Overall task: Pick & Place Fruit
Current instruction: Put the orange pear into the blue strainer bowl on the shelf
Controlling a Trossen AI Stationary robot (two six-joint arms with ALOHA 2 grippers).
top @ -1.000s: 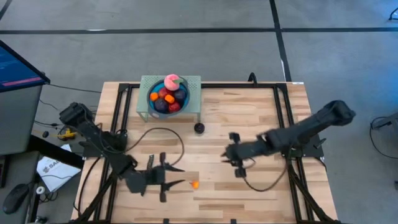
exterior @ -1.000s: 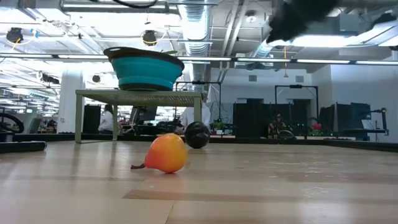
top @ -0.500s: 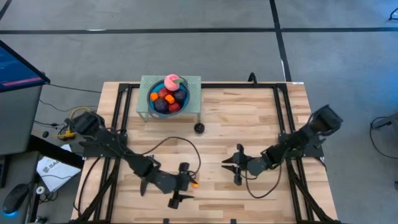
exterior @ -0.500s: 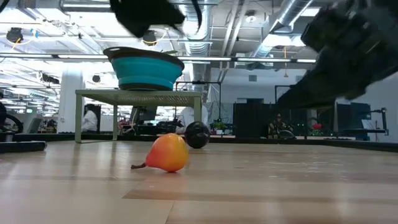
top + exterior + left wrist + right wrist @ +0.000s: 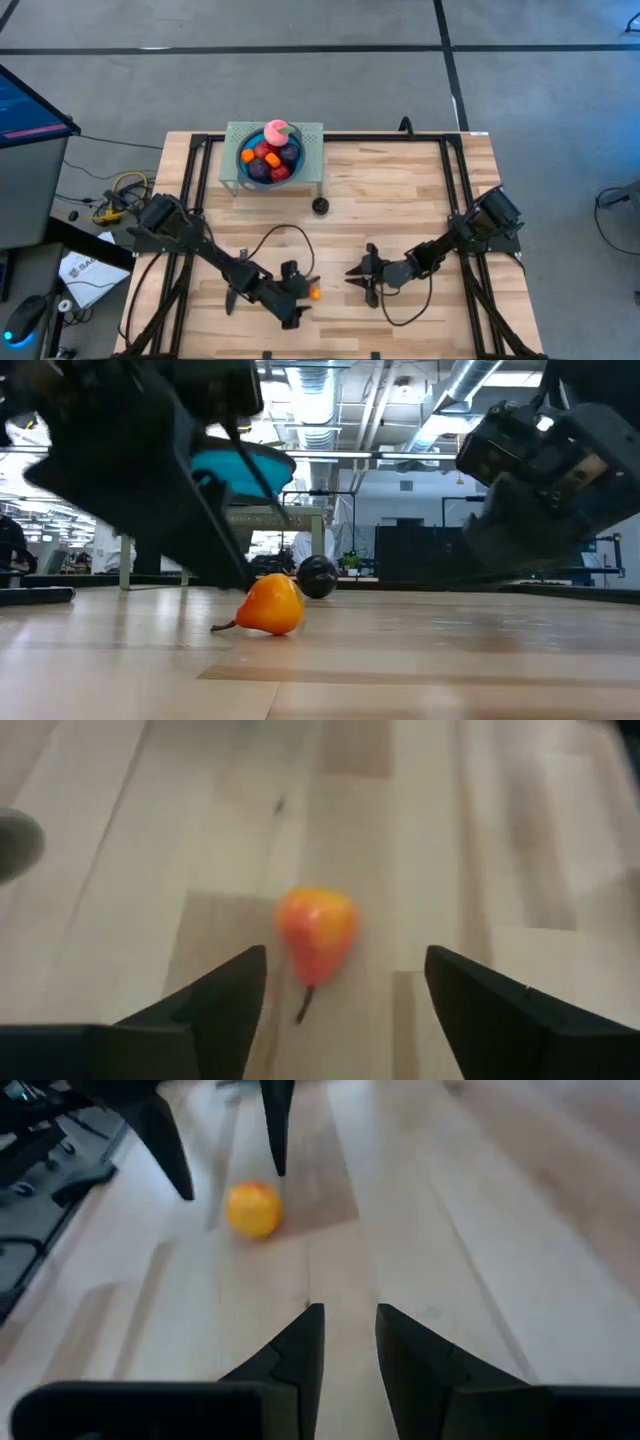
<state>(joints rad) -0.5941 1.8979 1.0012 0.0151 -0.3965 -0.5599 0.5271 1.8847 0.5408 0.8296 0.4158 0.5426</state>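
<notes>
The wooden table [image 5: 400,190] carries a green stand [image 5: 310,140] at its far edge. A dark ball [image 5: 319,206] sits just in front of the stand. An orange fruit [image 5: 314,294] with a short stem lies alone near the front edge.

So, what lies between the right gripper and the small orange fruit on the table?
Only bare wooden table. The right wrist view shows nothing between the right gripper and the orange fruit.
</notes>
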